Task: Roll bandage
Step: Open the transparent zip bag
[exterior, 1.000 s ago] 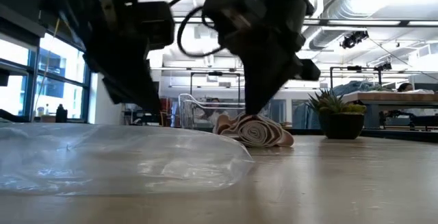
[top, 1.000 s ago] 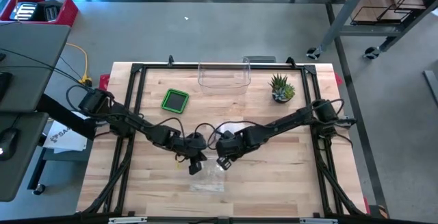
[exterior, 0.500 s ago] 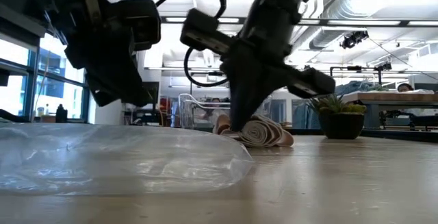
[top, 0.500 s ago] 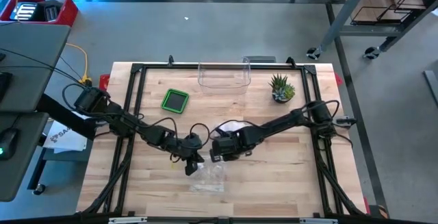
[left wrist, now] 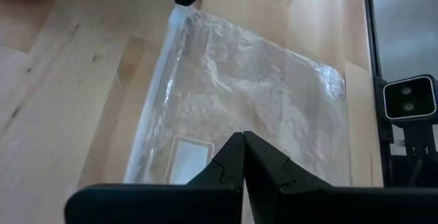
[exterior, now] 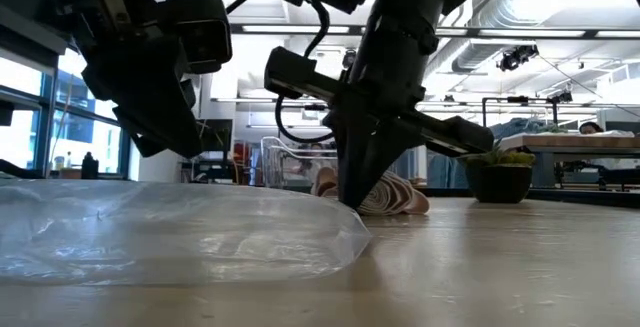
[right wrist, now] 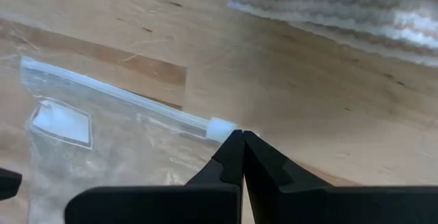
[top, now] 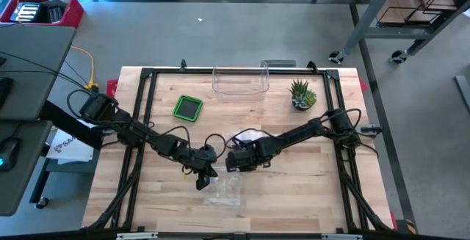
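Note:
A loose, partly rolled white and pink bandage (exterior: 385,195) lies on the wooden table (top: 308,188), behind my right arm; it also shows in the high view (top: 250,133) and the right wrist view (right wrist: 342,11). In front of it a clear plastic zip bag (top: 224,190) lies flat. My right gripper (right wrist: 243,136) is shut, pointing steeply down with its tips at the bag's zip slider (right wrist: 219,129). My left gripper (left wrist: 243,138) is shut and hangs slanting above the bag (left wrist: 239,87), clear of it. My right gripper has its shut fingertips right beside the white slider at the end of the bag's zip strip (right wrist: 217,129), coming from above. Whether they touch the slider or the table, I cannot tell. The bag lies flat on the table.
A green-rimmed square dish (top: 188,107), a clear plastic box (top: 240,81) and a small potted plant (top: 302,95) stand along the far side. A black frame (top: 147,75) runs round the tabletop. Bare wood lies at the near right.
My right gripper has rolled about its own axis and sunk toward the table, coming to the bag's zip end. It has stayed shut. The bandage and the bag have kept their places.

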Tool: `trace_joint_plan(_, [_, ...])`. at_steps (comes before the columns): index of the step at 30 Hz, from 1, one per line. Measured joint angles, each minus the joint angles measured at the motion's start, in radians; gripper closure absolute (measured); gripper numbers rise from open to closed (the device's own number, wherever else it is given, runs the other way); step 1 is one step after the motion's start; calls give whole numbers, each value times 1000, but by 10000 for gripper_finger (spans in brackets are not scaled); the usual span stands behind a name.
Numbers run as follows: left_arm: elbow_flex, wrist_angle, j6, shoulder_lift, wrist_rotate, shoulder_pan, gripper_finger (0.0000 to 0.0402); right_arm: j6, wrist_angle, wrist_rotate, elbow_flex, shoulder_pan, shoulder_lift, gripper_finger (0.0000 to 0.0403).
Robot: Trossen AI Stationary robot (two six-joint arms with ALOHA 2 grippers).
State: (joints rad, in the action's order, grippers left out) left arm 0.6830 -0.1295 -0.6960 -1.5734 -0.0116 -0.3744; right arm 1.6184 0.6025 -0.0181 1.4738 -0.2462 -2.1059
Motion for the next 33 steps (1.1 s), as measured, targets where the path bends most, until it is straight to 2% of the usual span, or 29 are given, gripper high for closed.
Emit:
trace_joint_plan(10, [0,-3,1,0,29,8,401,-4,-1,-4,-8,-3,0,403])
trace_joint_plan(14, [0,-3,17,0,51,20,401,16,-63,-23,-51,-3,2,403])
trace_joint_plan(23, [0,-21,-68,-6,55,26,397,14,-99,-20,-65,-2,3,403])
trace_joint_plan(28, [1,-128,-56,-98,121,19,360,12,-105,-19,-66,-2,2,403])
trace_joint_plan(33, [1,-259,-153,-177,149,23,307,12,-112,-19,-66,-2,2,403])
